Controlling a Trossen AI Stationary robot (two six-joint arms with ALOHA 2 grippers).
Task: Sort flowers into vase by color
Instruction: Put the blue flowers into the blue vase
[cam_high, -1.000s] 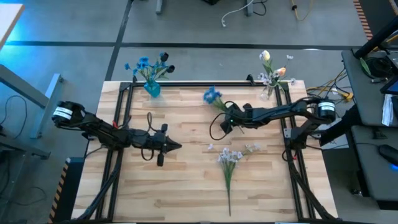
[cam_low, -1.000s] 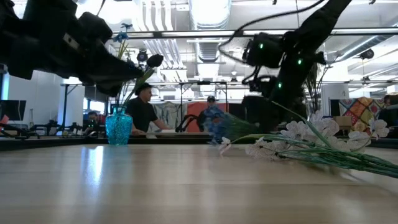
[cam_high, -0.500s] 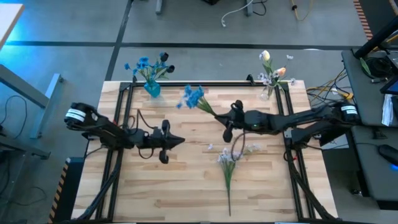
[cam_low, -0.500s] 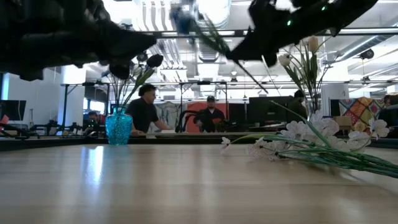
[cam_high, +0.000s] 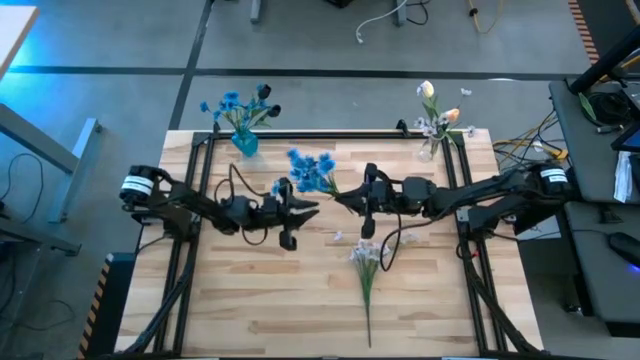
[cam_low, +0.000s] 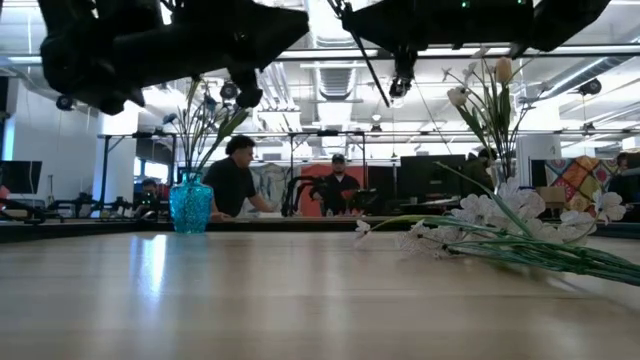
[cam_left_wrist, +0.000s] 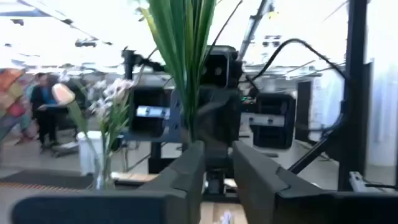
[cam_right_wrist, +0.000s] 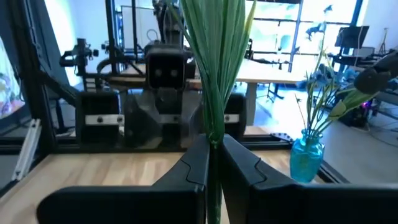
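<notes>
Blue sprig (cam_high: 312, 170) is pinched by its green stem in my right claw (cam_high: 340, 197), whose fingers are closed tight on the bunched stalks, as my right wrist view shows. The sprig is lifted clear of the table (cam_high: 250, 300), near its middle, with the blossoms toward the far edge and a little to the left

My left claw (cam_high: 312, 207) faces the right one, tip almost to tip, just beside the same stem. Its fingers (cam_left_wrist: 186, 177) stand apart with a gap between them, gripping nothing; the green stalks rise right at that gap

Further out, a white-lilac sprig (cam_high: 370, 255) lies flat on the wood, nearer the front edge, just below my right claw in the high view. At the far left corner stands a teal vase (cam_high: 245, 143) already holding blue blossoms. At the far right corner a clear vase (cam_high: 432, 148) holds pale blossoms and tulip buds

Beyond the table, two people (cam_low: 232, 180) are in the room
</notes>
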